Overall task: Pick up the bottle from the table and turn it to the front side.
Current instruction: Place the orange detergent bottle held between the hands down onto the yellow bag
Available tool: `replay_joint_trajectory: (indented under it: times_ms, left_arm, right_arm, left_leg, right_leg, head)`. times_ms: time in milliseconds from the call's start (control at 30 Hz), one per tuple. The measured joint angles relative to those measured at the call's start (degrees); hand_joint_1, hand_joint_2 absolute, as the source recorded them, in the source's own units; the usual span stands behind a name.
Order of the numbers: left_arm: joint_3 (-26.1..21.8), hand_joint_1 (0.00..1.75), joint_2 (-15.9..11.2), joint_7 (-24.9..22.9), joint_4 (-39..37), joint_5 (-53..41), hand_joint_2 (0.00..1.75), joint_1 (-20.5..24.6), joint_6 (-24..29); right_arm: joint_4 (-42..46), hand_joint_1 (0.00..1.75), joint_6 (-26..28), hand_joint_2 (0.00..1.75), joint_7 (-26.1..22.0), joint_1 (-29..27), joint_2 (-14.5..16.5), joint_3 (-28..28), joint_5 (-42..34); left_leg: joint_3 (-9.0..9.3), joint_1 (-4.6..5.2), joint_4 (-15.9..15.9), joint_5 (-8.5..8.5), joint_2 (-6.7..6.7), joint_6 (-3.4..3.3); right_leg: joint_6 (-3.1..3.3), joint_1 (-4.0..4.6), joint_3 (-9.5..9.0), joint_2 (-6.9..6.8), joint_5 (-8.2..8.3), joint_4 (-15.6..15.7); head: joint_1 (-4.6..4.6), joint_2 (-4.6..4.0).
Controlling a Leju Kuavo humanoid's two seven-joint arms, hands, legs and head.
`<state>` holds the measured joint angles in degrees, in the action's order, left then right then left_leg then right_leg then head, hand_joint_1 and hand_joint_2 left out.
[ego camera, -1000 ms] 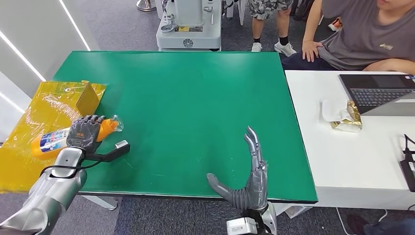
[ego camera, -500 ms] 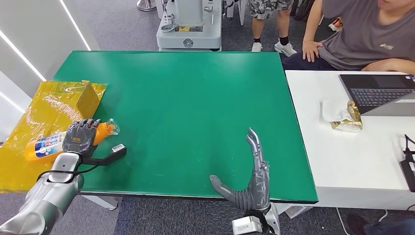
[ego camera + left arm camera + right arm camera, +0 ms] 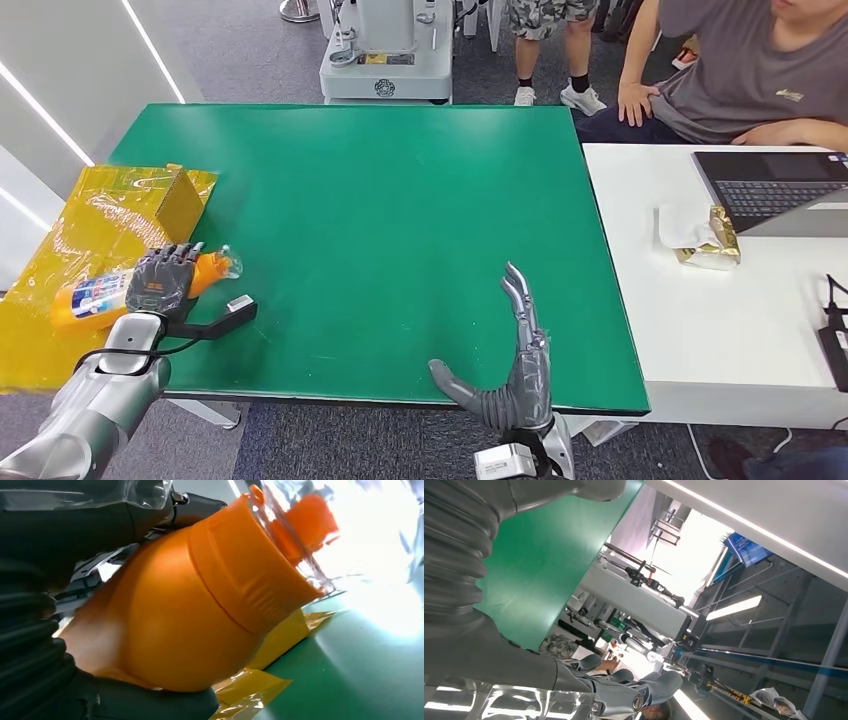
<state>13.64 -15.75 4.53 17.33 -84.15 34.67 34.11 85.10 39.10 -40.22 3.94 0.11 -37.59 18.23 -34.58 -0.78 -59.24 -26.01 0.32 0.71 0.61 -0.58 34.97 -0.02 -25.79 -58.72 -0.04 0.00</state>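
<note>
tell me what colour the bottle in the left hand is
Orange plastic bottle, shown best in the left wrist view.

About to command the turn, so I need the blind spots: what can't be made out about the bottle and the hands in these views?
- bottle label: head view, too small to read, and the left hand covers its right end.
- Bottle base: left wrist view, cut off behind the hand's dark cover.
- Clear wrap over the cap: washed out by glare.
- right hand palm: faces away in the head view.
</note>
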Motion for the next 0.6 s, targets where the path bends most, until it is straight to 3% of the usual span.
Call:
replay_joint_trajectory:
  times_ms: [233,600]
  left_arm:
    - [-0.1,0.0,0.7,-2.7,-0.1,-1.5,1.75,0.0,-1.7]
    - [-2.2,0.0,1.6,-4.3,-0.1,-2.2,1.75,1.2,1.4]
  right_arm:
    - [0.5,0.0,0.0,1.75,0.0,-1.1,-0.1,0.0,1.1]
    - [1.7,0.0,0.0,1.75,0.0,-2.6,-0.1,0.1,2.0]
  left_leg:
    - [0.0,0.01,0.0,0.0,0.0,0.0]
    - [0.0,0.0,0.0,0.0,0.02,0.0]
  right_leg:
    - [0.0,0.0,0.02,0.0,0.0,0.0]
    - [0.01,0.0,0.02,0.02,0.01,0.0]
  head:
    - [-0.01,0.0]
    - [-0.01,0.0]
